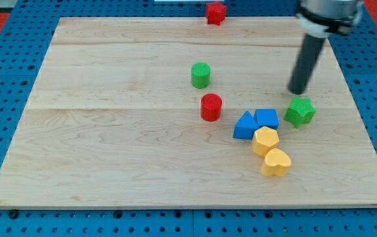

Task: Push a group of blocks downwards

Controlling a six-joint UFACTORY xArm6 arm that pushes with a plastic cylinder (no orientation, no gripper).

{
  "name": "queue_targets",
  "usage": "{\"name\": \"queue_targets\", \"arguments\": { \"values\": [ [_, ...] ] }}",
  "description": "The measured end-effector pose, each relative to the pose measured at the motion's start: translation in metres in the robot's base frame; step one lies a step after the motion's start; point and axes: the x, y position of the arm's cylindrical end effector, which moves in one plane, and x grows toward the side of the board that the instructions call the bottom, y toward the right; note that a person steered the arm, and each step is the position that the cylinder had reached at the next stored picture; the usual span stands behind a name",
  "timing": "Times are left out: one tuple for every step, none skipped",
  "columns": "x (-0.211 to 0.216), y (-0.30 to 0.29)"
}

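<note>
My tip point(298, 91) is at the lower end of the dark rod, just above a green block point(300, 111) at the view's right, a small gap apart. To the left of that block lie a blue cube point(266, 118) and a blue triangular block point(244, 126), touching each other. Below them sit a yellow hexagonal block point(265, 141) and a yellow heart-shaped block point(275, 162). A red cylinder point(211, 106) stands left of the blue blocks. A green cylinder point(201, 75) stands above it.
A red block point(215, 12) sits at the top edge of the wooden board point(109, 131). A blue perforated surface point(4, 39) surrounds the board. The arm's body shows at the view's top right.
</note>
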Motion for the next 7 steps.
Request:
{"name": "queue_targets", "arguments": {
  "values": [
    [0.054,-0.001],
    [0.074,-0.032],
    [0.047,-0.008],
    [0.025,-0.039],
    [0.025,-0.080],
    [0.048,-0.064],
    [0.054,-0.057]
  ]
}}
